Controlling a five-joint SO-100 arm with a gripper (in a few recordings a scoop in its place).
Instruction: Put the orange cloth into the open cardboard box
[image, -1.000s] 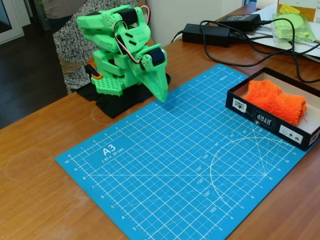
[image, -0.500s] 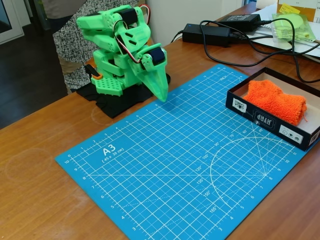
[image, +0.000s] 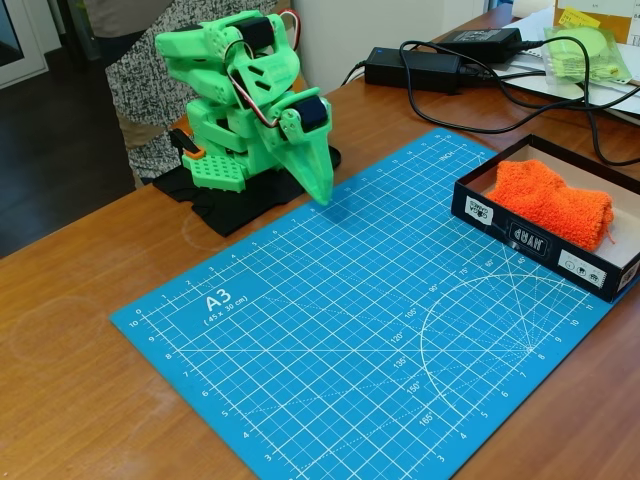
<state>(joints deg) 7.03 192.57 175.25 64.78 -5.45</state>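
- The orange cloth (image: 551, 203) is lying inside the open cardboard box (image: 528, 238), its long axis running from upper left to lower right in the fixed view; a loose thread is trailing at its right end
- The gripper (image: 322, 196) is hanging folded, tip down at the blue cutting mat (image: 350, 330)'s far edge, jaws together, gripping nothing; well apart from the box

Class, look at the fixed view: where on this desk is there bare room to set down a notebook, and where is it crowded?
Free: the blue cutting mat between the folded green arm's end effector and the open cardboard box holding the orange cloth; also bare wood at lower left. Crowded: the far right, with power bricks and cables.
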